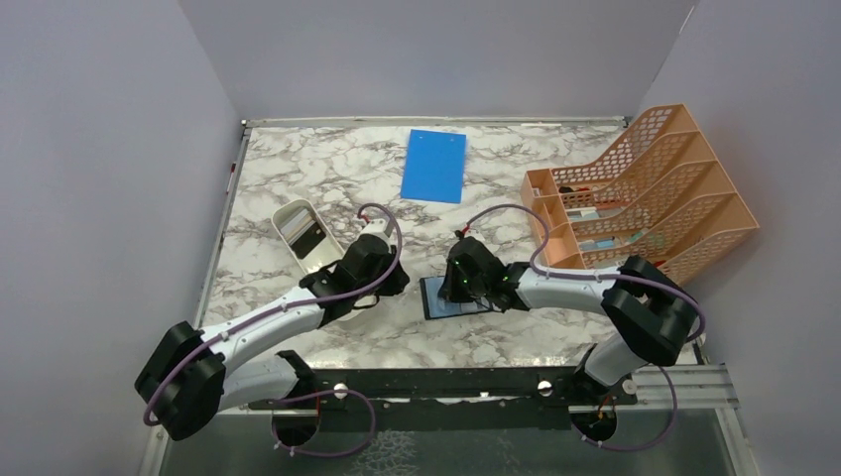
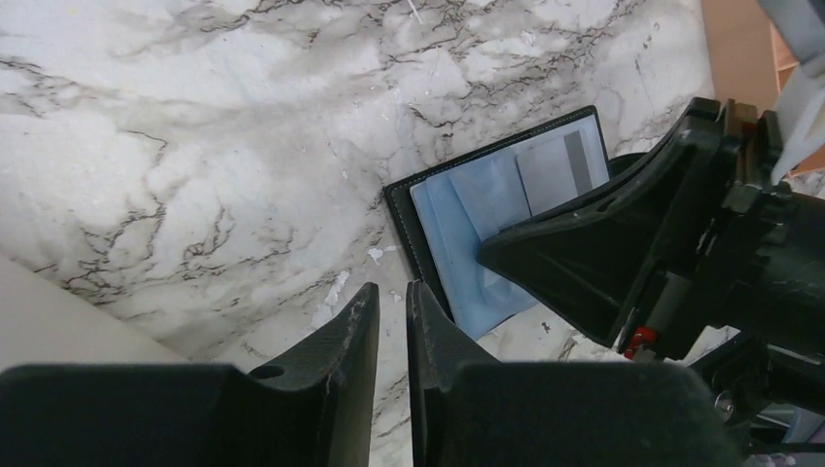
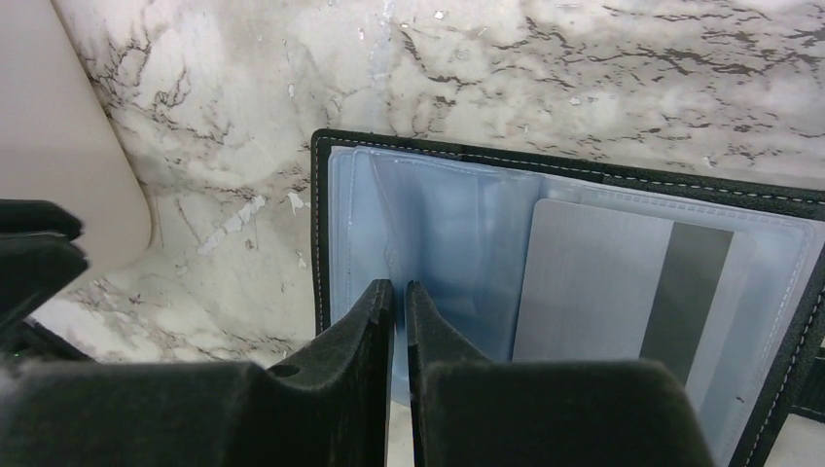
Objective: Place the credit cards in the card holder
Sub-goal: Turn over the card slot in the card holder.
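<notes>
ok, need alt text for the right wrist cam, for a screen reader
A black card holder lies open on a marble table, its blue-grey clear pockets showing, a grey credit card with a darker stripe tucked into the pocket at picture right. The right gripper, jaws almost closed, comes in from the bottom edge over the other pocket.

Blue board, white tray — orange rack right.
</notes>
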Controlling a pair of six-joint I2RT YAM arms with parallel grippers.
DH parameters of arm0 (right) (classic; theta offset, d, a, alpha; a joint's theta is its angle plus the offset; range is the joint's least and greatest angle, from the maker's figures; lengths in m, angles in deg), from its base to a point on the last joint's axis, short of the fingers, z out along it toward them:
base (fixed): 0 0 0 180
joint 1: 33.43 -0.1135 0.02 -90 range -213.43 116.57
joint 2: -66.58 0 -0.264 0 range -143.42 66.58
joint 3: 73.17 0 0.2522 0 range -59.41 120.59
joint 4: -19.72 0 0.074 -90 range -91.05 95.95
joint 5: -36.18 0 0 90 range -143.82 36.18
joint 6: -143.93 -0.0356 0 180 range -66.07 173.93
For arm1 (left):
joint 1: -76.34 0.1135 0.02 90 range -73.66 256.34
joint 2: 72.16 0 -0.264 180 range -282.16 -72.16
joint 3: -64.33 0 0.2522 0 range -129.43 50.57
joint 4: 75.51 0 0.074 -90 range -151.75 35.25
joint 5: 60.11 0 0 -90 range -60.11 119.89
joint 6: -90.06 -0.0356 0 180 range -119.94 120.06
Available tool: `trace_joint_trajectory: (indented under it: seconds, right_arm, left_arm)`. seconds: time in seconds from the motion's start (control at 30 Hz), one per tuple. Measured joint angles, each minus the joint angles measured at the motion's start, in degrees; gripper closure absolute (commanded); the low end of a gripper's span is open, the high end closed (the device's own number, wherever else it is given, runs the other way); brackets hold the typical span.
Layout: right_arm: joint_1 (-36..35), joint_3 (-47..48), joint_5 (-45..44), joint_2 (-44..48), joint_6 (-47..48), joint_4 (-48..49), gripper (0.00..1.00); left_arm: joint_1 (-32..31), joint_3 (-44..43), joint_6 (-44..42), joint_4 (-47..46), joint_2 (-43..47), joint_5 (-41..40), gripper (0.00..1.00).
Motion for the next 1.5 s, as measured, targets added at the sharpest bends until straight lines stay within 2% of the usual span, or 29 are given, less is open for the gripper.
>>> trace_joint_trajectory:
  seconds: [0.47, 0.87, 0.97, 1.1, 1.27, 1.5]
  right_arm:
    - [7.96, -9.97, 13.25, 5.31, -1.57, 13.16, 0.87]
    - [8.87, -11.17, 17.27, 7.39, -1.81, 16.50, 0.85]
    - [9.18, -11.19, 17.40, 7.39, -1.77, 16.52, 0.82]
    - [9.29, -11.19, 17.53, 7.39, -1.57, 16.37, 0.70]
    - [9.46, -9.94, 15.10, 9.49, -0.26, 9.55, 0.57]
    - [9.51, -4.61, 6.91, 19.19, 3.91, -7.02, 0.56]
  left_arm:
    - [0.00, -3.63, 0.42, -9.81, -15.19, 8.70, 0.85]
    - [0.00, -8.22, 0.42, -13.92, -24.68, 10.97, 0.86]
    - [0.00, -8.79, 0.44, -14.43, -26.62, 11.43, 0.86]
    - [0.00, -8.83, 0.83, -15.54, -28.30, 12.90, 0.86]
    - [-0.17, -8.83, 2.03, -18.27, -28.63, 16.48, 0.86]
    - [-2.40, -10.54, 4.31, -21.53, -30.80, 21.57, 0.86]
